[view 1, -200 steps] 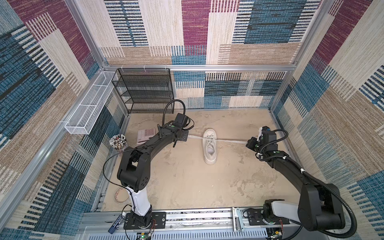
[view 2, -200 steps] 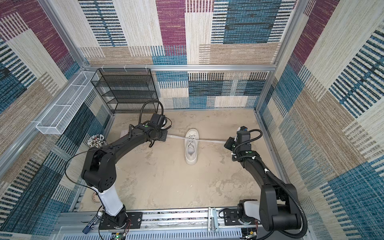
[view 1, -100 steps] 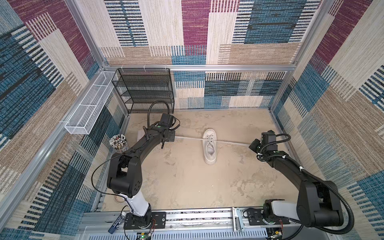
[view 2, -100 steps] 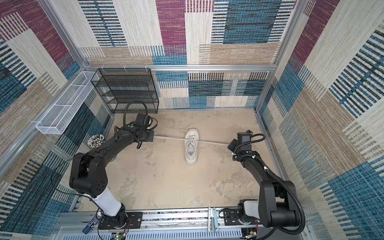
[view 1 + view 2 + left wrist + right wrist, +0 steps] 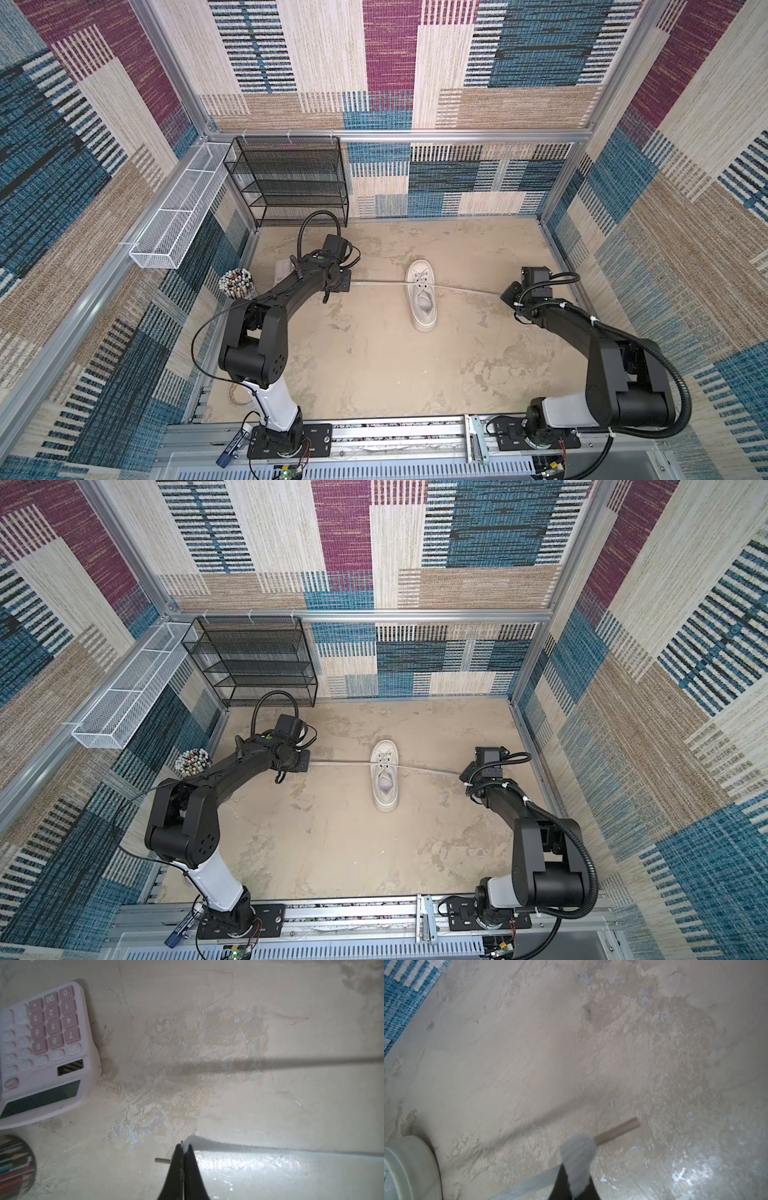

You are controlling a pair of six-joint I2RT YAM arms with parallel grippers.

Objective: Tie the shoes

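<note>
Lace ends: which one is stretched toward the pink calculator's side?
The lace end pinched in the left claw; the pink calculator lies on that side. The other lace end runs opposite, to the right claw.

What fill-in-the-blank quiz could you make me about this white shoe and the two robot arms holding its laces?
1. The left gripper and the right gripper are each ____ on the end of a lace.
2. The laces stretch out to either side from the white ____.
3. Near the left gripper lies a pink ____ with number keys.

Missing words: shut; shoe; calculator.
</note>
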